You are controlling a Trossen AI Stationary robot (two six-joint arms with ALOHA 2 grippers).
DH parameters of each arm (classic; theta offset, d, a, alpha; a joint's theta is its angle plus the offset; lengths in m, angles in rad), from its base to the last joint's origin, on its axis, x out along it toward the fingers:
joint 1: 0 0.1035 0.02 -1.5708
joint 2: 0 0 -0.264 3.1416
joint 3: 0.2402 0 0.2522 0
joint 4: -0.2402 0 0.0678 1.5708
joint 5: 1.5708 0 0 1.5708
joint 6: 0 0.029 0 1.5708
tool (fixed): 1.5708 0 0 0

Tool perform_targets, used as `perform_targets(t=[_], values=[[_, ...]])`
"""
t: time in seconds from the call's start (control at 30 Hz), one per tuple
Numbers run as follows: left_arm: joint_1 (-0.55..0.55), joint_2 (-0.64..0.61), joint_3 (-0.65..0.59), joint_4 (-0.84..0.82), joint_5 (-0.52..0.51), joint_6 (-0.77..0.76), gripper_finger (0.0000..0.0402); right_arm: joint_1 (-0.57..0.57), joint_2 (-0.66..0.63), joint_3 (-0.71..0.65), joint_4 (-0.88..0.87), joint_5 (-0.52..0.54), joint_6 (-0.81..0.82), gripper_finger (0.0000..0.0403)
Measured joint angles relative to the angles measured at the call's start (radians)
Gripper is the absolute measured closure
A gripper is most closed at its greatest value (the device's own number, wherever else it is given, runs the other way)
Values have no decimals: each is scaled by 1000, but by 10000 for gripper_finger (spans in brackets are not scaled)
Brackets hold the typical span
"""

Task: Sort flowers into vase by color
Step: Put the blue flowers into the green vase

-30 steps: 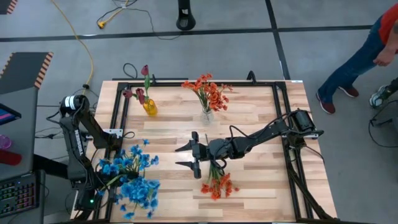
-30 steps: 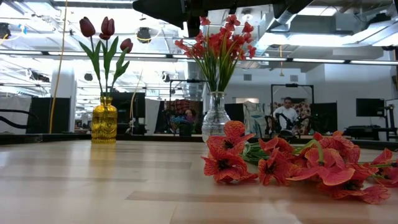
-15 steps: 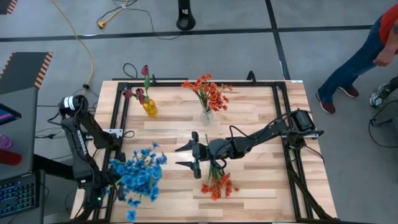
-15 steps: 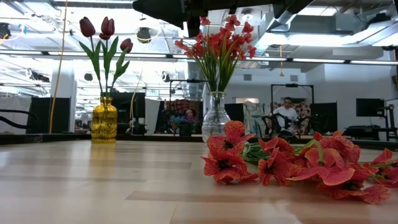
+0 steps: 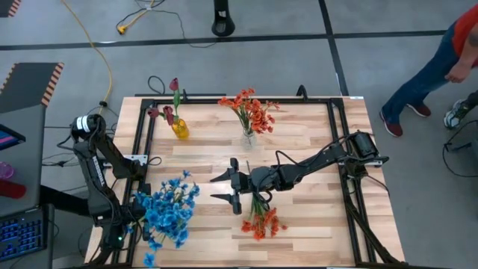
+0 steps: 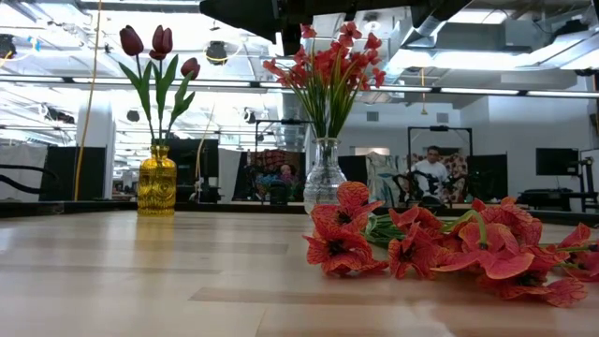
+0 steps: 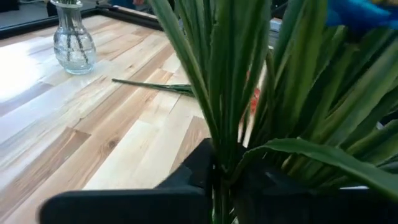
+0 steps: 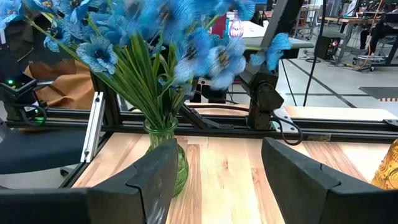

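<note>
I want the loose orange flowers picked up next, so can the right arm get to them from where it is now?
Probably yes. The right gripper is open and hovers just beside the loose orange flowers lying flat on the table. Nothing stands between them; the left gripper is busy with the blue flowers farther off.

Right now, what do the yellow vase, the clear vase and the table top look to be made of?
Yellow vase: seemingly amber-tinted glass, ribbed and glossy, since light glows through it. Clear vase: likely colourless glass, as stems show through its bulbous wall. Table top: pale wooden planks with visible grain and seams, satin finish.
</note>
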Motion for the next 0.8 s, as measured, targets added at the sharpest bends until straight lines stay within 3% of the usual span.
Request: perform_targets(t=[0.2, 0.37, 0.63, 0.8], values=[[0, -14, 0, -19, 20, 3, 297, 0, 0, 0, 4, 0, 0, 143], [0, -97, 0, -58, 159, 44, 245, 0, 0, 0, 4, 0, 0, 143], [0, -270, 1, -68, 193, 147, 232, -1, 0, 0, 3, 0, -2, 143], [0, -357, 2, -68, 301, 188, 231, -1, 0, 0, 3, 0, -2, 143]])
